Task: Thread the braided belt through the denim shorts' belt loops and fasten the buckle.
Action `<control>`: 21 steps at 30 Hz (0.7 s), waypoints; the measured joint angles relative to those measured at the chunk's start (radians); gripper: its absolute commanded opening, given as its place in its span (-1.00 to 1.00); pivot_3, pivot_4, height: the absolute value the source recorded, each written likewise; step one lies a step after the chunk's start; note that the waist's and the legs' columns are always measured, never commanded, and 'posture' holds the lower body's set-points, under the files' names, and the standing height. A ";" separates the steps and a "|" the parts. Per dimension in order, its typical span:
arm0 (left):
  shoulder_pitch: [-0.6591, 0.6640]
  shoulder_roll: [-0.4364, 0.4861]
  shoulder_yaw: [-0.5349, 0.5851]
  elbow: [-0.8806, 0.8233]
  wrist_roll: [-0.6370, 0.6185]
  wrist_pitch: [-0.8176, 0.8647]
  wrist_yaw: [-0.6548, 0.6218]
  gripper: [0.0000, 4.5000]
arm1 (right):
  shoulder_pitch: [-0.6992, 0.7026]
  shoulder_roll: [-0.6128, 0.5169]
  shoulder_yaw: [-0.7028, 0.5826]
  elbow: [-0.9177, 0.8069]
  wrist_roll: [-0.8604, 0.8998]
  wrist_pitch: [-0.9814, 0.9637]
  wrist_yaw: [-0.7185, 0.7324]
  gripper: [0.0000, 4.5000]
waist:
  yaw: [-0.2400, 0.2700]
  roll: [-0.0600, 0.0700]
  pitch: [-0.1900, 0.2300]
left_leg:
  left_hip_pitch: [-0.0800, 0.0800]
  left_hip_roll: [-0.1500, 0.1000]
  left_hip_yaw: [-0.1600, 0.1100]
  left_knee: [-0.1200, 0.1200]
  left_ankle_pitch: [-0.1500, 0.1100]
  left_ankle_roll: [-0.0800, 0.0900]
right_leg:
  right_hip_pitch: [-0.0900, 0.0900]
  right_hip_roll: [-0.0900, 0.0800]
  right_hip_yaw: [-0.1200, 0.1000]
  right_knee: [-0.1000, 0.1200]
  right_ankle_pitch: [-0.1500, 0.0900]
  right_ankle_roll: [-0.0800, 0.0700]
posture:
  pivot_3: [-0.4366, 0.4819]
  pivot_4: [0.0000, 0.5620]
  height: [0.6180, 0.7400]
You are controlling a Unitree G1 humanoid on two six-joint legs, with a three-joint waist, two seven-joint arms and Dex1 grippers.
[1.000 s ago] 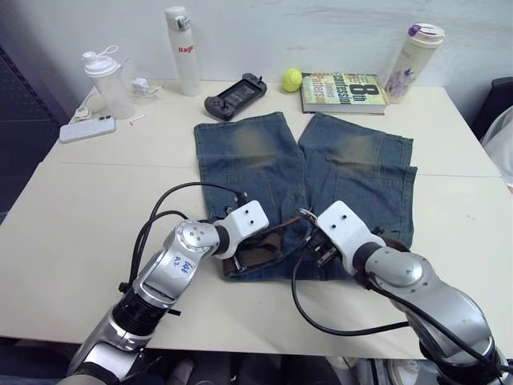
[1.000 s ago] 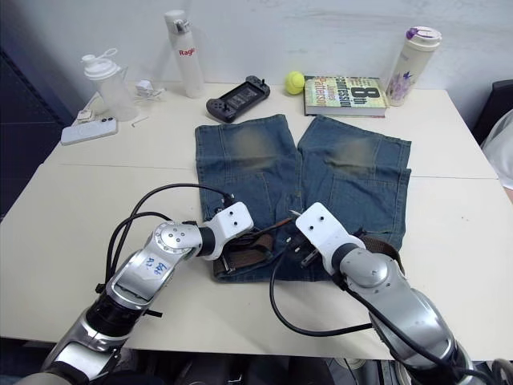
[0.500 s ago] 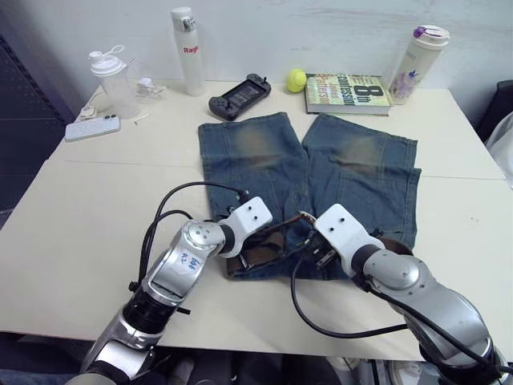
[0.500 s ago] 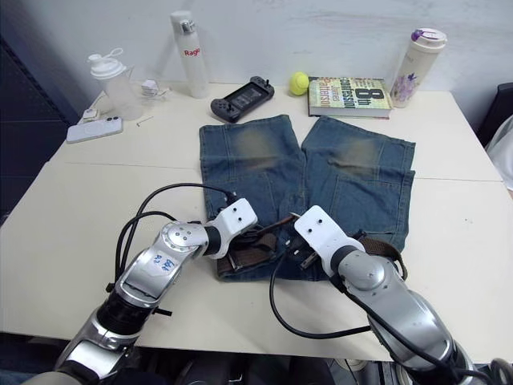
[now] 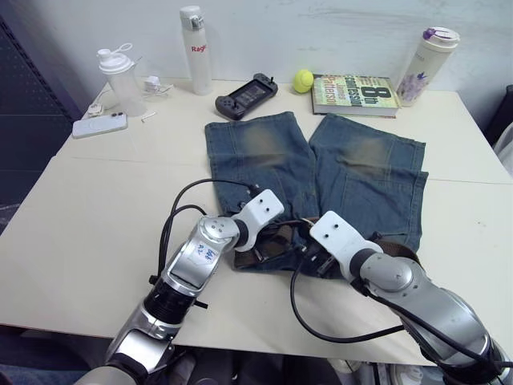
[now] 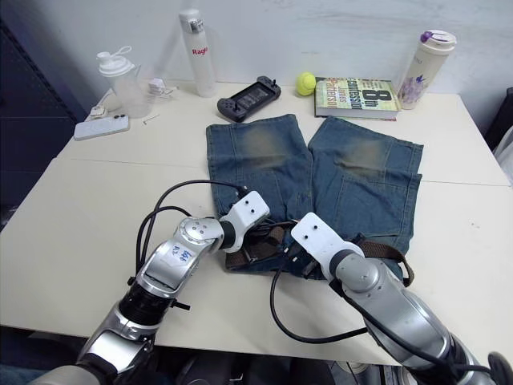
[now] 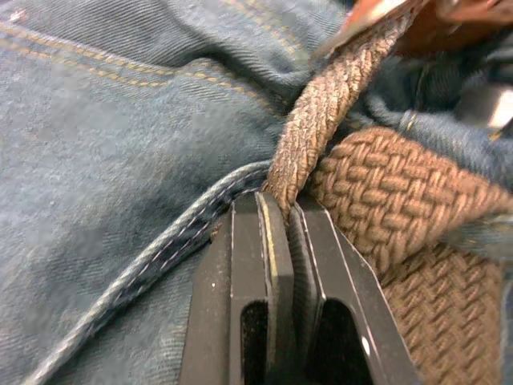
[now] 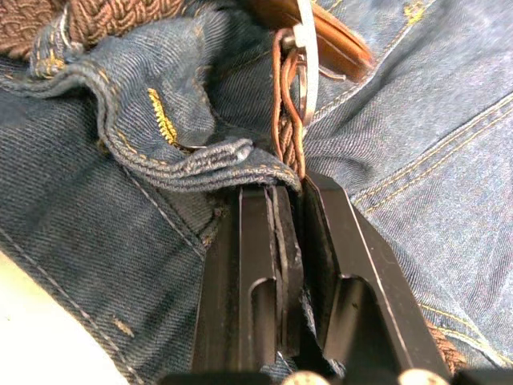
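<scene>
ok so from my seat: the denim shorts (image 5: 321,172) are flat on the table (image 5: 96,208), legs pointing away toward the wall, waistband at the near edge where both arms are working. The braided belt (image 7: 385,200) runs along that waistband, and a brown stretch of it loops out past the right arm (image 6: 386,250)

My left gripper (image 7: 279,210) has its fingers pinched tight on a strand of the belt, right where it comes up over the folded denim edge. My right gripper (image 8: 290,192) is clamped too, on the thin end of the belt just below the buckle (image 8: 306,50), with a bunched fold of waistband pressed against one finger. The two grippers sit close together over the middle of the waistband

Can't make out any of the belt loops clearly in this mess of fabric, so no idea which ones the belt actually passes through
</scene>
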State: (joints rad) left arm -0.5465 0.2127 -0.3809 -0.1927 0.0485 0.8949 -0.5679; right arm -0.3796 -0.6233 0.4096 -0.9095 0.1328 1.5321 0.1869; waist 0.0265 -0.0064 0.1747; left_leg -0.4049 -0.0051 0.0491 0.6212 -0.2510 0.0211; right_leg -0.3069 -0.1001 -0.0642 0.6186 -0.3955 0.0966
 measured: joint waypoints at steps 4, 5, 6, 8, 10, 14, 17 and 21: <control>0.021 -0.004 0.010 -0.001 -0.030 -0.032 -0.029 -1.00 | -0.001 0.004 0.006 0.000 0.000 -0.003 -0.001 -0.96 | -0.003 0.000 0.000 | 0.000 0.000 0.000 0.000 0.000 0.000 | 0.000 0.001 0.000 0.000 0.000 0.000 | -0.05 -0.47 1.00; 0.024 -0.003 0.011 -0.001 -0.032 -0.037 -0.031 -1.00 | -0.001 0.005 0.006 0.000 0.000 -0.003 -0.001 -0.96 | -0.003 0.000 0.000 | 0.000 0.000 0.000 0.000 0.000 0.000 | 0.000 0.001 0.000 0.000 0.000 0.000 | -0.05 -0.47 1.00; 0.024 -0.002 0.011 0.000 -0.033 -0.039 -0.031 -1.00 | -0.001 0.005 0.006 0.000 0.000 -0.003 -0.001 -0.96 | -0.003 0.000 0.000 | 0.000 0.000 0.000 0.000 0.000 0.000 | 0.000 0.001 0.000 -0.001 0.000 0.000 | -0.05 -0.47 1.00; 0.024 0.001 0.011 0.002 -0.033 -0.047 -0.035 -1.00 | 0.000 0.001 0.005 0.000 0.000 -0.004 -0.001 -0.96 | -0.004 0.000 0.000 | 0.000 0.000 0.000 0.000 0.000 0.000 | 0.000 0.001 0.000 -0.001 0.000 0.000 | -0.05 -0.47 1.00; 0.024 0.001 0.011 0.007 -0.033 -0.057 -0.037 -1.00 | 0.004 -0.003 0.004 0.000 0.001 -0.008 0.000 -0.60 | -0.003 0.000 0.000 | 0.000 0.000 0.000 -0.001 0.000 0.000 | 0.000 0.001 0.000 -0.001 0.000 0.000 | -0.05 -0.47 1.00; 0.024 0.000 0.010 0.011 -0.041 -0.073 -0.039 -1.00 | 0.035 -0.028 -0.012 -0.002 0.031 -0.030 0.036 0.09 | -0.002 -0.001 0.000 | -0.001 0.000 0.000 -0.001 0.000 0.000 | 0.000 0.001 -0.001 -0.002 0.000 0.000 | -0.05 -0.47 1.00; 0.024 -0.001 0.008 0.013 -0.045 -0.079 -0.039 -1.00 | 0.051 -0.044 -0.052 -0.003 0.062 -0.050 0.066 0.71 | -0.001 -0.001 0.001 | -0.001 0.000 0.000 -0.001 0.000 0.000 | 0.000 0.001 -0.001 -0.002 0.000 0.000 | -0.05 -0.47 1.00; 0.024 -0.005 -0.003 0.014 -0.054 -0.092 -0.045 -1.00 | 0.044 -0.075 -0.189 -0.003 0.165 -0.048 0.144 0.96 | -0.001 -0.001 0.003 | -0.002 0.000 0.000 -0.001 0.000 0.000 | 0.000 0.001 -0.001 -0.002 0.000 0.000 | -0.05 -0.47 1.00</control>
State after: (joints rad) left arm -0.5225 0.2073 -0.3842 -0.1791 -0.0054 0.8031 -0.6128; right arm -0.3354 -0.6979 0.2209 -0.9123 0.2979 1.4839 0.3306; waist 0.0255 -0.0078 0.1776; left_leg -0.4065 -0.0048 0.0488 0.6207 -0.2511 0.0212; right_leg -0.3072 -0.0989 -0.0653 0.6167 -0.3954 0.0967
